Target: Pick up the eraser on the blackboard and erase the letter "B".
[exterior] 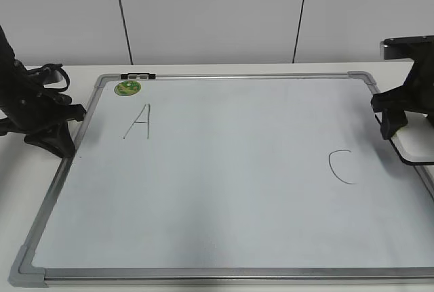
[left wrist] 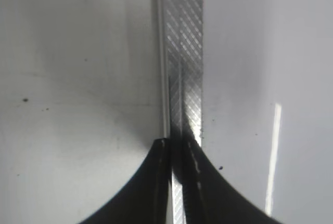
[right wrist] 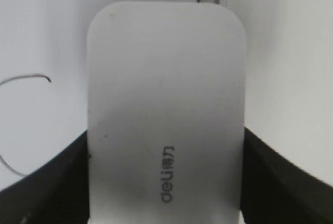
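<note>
Gripping the white eraser (right wrist: 165, 115) lengthwise between its fingers, the right gripper (right wrist: 165, 182) is hovering beside the C (exterior: 341, 167), while the left gripper (left wrist: 176, 146) is resting shut.

The blackboard (exterior: 224, 238) lies wide open across its middle and along its near edge; only the green sticker (exterior: 127, 88) sits by the far left corner; the left gripper (exterior: 62, 144) crowds the left edge, the right gripper (exterior: 400, 139) and eraser (exterior: 415, 144) the right edge.
</note>
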Robot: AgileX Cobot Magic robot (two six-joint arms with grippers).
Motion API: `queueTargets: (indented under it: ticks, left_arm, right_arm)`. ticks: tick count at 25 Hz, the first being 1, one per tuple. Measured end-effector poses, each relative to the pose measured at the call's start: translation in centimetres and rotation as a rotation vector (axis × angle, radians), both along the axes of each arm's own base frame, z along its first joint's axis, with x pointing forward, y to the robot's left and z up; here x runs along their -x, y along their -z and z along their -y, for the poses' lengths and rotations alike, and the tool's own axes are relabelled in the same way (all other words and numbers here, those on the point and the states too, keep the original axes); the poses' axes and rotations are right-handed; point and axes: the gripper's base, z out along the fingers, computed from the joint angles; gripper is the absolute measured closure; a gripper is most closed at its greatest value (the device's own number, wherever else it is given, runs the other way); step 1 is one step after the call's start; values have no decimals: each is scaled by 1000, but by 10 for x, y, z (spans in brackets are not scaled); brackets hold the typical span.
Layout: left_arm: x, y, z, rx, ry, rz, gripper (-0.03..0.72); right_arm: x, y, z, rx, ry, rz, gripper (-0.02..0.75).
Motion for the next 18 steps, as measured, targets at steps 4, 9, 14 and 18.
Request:
queueTargets:
  ticks: [4,9,14,18]
  left_arm:
    - [0,0,0,0,0,0,659]
    - [0,0,0,0,0,0,659]
    - [0,0,0,0,0,0,659]
    - [0,0,0,0,0,0,658]
  right_arm:
    - [-7,6,0,-13,5,43,195]
    - [-15,22,-1,-23,21,63,195]
    - [-19,33,0,-14,31,66,195]
    - [-21,45,0,-14,32,51,195]
